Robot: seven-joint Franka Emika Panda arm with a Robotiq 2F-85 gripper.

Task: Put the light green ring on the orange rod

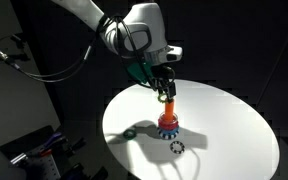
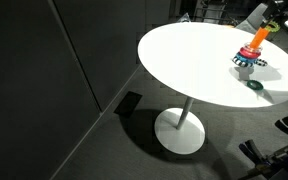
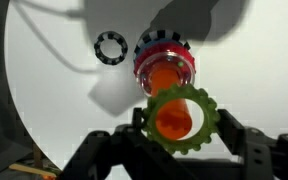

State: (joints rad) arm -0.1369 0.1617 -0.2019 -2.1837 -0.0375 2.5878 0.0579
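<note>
My gripper (image 3: 181,128) is shut on the light green ring (image 3: 212,120), which has a toothed edge, and holds it flat just above the top of the orange rod (image 3: 164,75). The rod shows through the ring's hole. It stands upright on the white round table (image 3: 44,90), with red and blue rings round its foot. In an exterior view the gripper (image 1: 162,90) hangs straight over the rod (image 1: 167,108), with the ring (image 1: 162,97) at its tip. The rod also shows in an exterior view (image 2: 258,38) at the far right.
A black-and-white toothed ring (image 3: 110,47) lies on the table beside the rod's base, also in an exterior view (image 1: 177,147). A darker green ring (image 2: 254,85) lies near the table edge. The surroundings are dark, with cables and equipment at the floor.
</note>
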